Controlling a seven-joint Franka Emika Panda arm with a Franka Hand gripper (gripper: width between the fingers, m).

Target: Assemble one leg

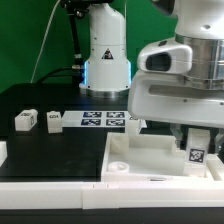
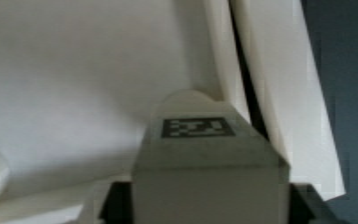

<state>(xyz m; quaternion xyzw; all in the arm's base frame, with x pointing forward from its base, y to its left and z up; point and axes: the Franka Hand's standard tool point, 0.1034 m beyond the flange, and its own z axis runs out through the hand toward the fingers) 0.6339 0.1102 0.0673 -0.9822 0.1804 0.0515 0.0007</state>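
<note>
My gripper [image 1: 196, 133] is shut on a leg [image 1: 197, 150], a small white post with a black-and-white tag on its side. It holds the leg upright over the corner of the big white rimmed tabletop [image 1: 150, 160] at the exterior view's right. In the wrist view the leg [image 2: 202, 150] fills the space between my gripper's [image 2: 206, 202] dark fingers [image 2: 130, 200], its tip close to the tabletop's inner surface [image 2: 69, 90] beside the raised rim [image 2: 265, 80]. Whether the tip touches the tabletop I cannot tell. Two more legs [image 1: 25, 121] [image 1: 52, 121] lie on the black table at the left.
The marker board [image 1: 102, 120] lies flat behind the tabletop. The robot base [image 1: 105, 55] stands at the back. A white part [image 1: 3, 152] shows at the far left edge. Cables hang in front of a green backdrop.
</note>
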